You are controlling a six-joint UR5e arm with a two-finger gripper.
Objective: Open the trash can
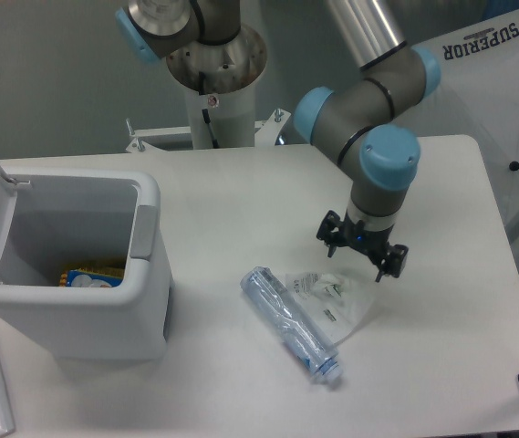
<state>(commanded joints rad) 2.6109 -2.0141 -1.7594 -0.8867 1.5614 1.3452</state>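
I have only one fixed view, so no second view shares the scene. It looks from the near side, high above, tilted down toward the far grey wall. The tabletop (241, 201) fills most of the picture, at middle nearness. The trash can (77, 274) is cut at the left edge, and the arm's base (213, 68) stands at the far side. The hand (361, 253) sits right of center.
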